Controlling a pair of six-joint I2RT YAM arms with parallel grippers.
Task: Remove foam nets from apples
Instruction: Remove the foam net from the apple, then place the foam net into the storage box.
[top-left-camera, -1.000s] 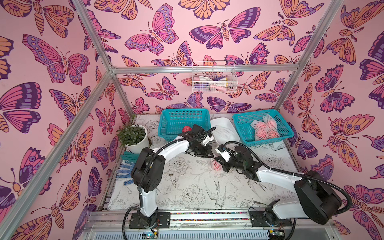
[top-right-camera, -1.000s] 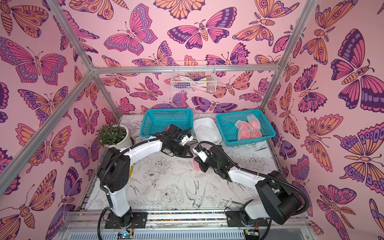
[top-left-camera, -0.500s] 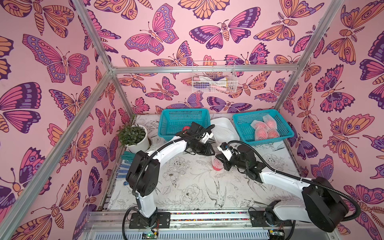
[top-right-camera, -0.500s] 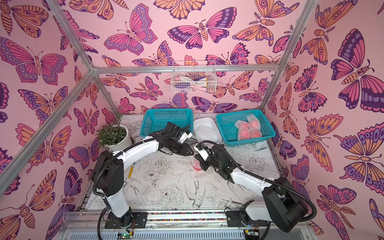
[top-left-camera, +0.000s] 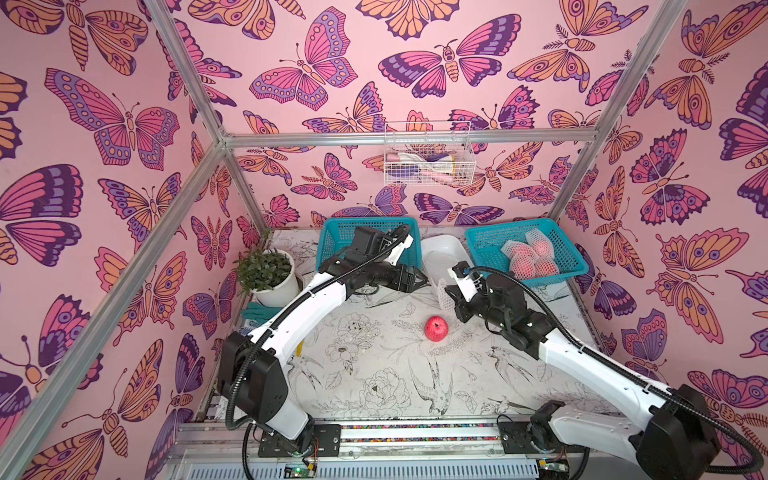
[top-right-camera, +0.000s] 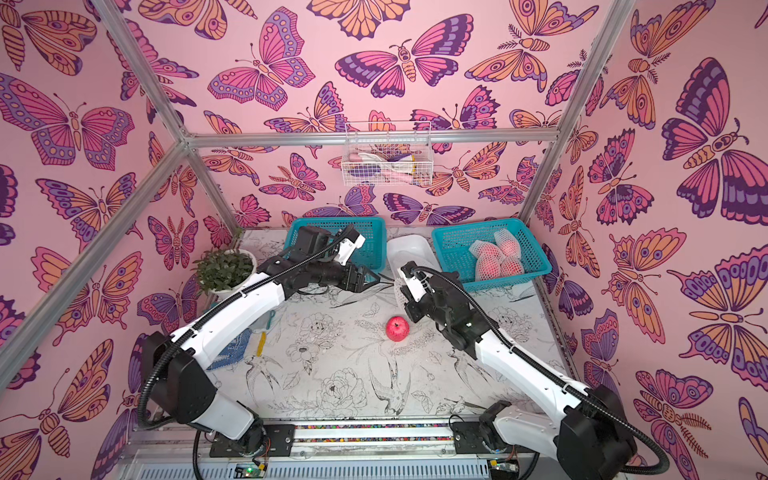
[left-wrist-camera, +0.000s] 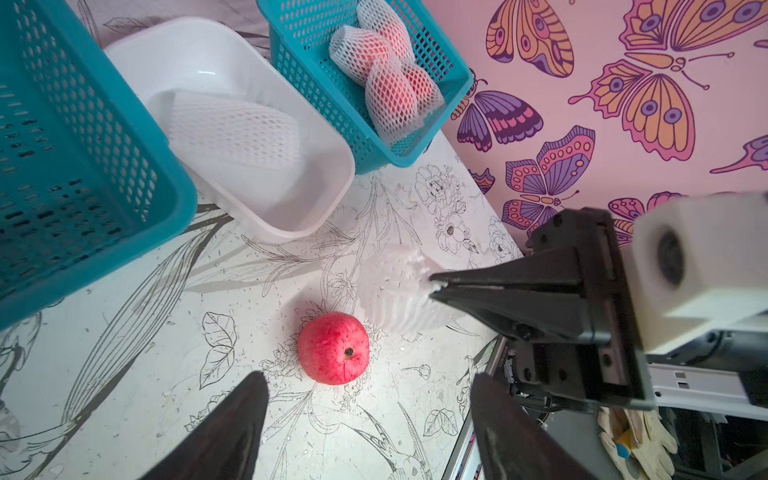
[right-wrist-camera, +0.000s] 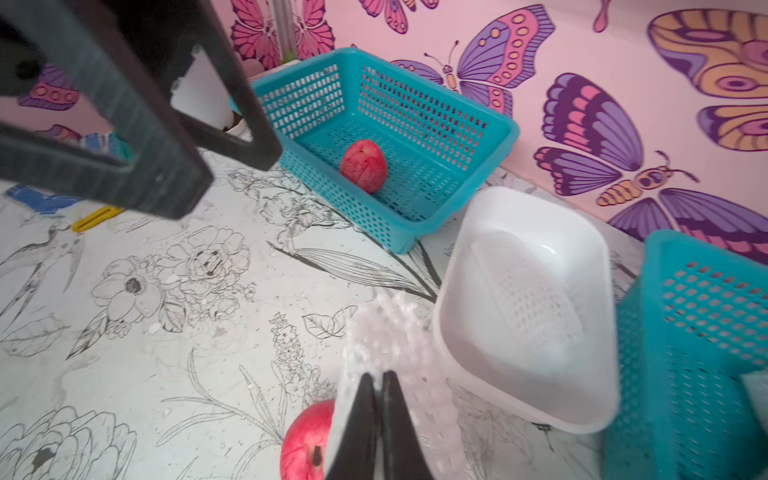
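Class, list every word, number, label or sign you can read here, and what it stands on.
None can be read.
No lettering shows on the baskets, tray, apple or net.
Any print inside the wire basket is too small to read.

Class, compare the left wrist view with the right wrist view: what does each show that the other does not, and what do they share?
Only the left wrist view plainly shows the netted apples in their teal basket. Only the right wrist view shows a bare apple lying in the other basket. Both show the loose apple on the table, the white tray holding an empty net, and the right end effector shut on a foam net.
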